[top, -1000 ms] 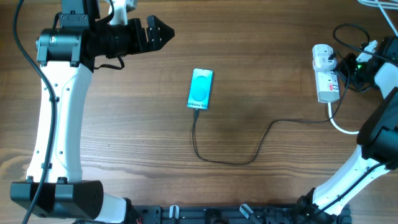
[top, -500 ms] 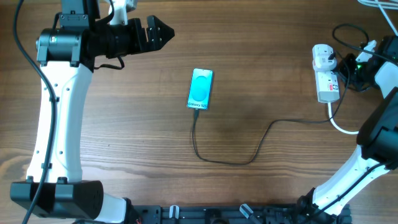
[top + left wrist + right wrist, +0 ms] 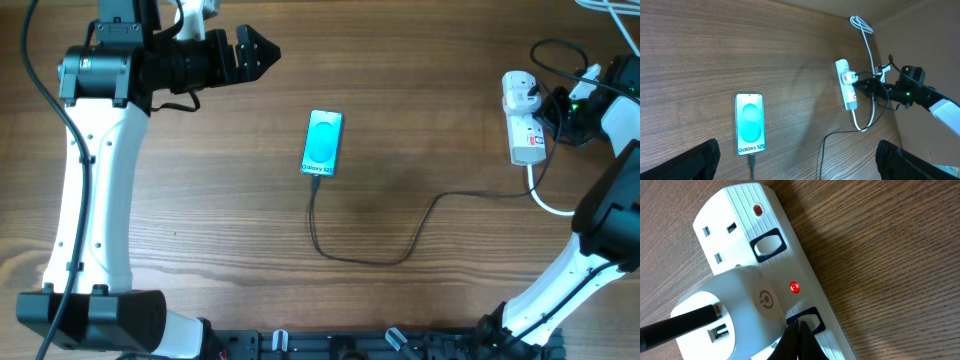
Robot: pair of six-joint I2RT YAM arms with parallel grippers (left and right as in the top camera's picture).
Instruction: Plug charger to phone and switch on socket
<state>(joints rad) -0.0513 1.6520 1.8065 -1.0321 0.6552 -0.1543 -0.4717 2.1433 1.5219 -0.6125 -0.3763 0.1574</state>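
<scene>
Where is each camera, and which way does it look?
Overhead: above the table, looking straight down on phone, power strip, left arm, right arm.
Left wrist: on the left arm, facing phone and power strip; left pincer at bottom corners.
Right wrist: close over the power strip's red light; right pincer tip at bottom.
All three share the power strip.

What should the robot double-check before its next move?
1. Charger in phone: ok, the cable meets the phone's bottom edge.
2. Phone screen lit: ok.
3. Adapter seated in socket: ok.
4. Right fingers on switch: ok, closed tips touch it.
5. Light beside adapter: ok, glowing red.
6. Left fingers clear of phone: ok, open and well away from it.
</scene>
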